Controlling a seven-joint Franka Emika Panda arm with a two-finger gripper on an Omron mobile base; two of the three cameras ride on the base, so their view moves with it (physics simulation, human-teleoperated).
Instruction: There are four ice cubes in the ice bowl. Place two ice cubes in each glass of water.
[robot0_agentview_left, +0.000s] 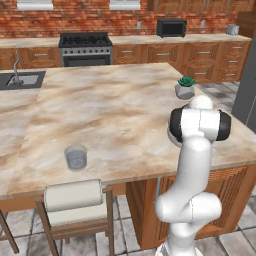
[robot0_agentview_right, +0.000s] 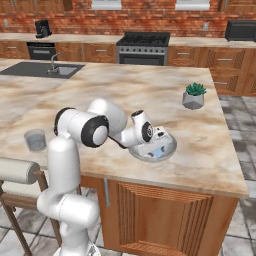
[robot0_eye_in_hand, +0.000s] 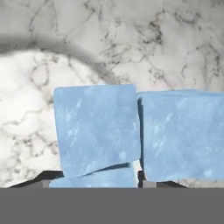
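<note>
Ice cubes (robot0_eye_in_hand: 96, 129) lie in the ice bowl (robot0_agentview_right: 170, 148) right under the hand (robot0_agentview_right: 156, 145); its grip can't be told.

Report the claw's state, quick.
Claw: down in the ice bowl among the ice cubes; open or shut cannot be told, nor whether it holds a cube.

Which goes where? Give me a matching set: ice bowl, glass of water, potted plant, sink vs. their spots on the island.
Things:
1. ice bowl
2. glass of water
3. potted plant
4. sink

Places:
A. far left of the island
B. near edge, under the hand
C. near edge, by the stool
D. far right, beyond the bowl

Pairs: 1-B, 2-C, 3-D, 4-A
</note>
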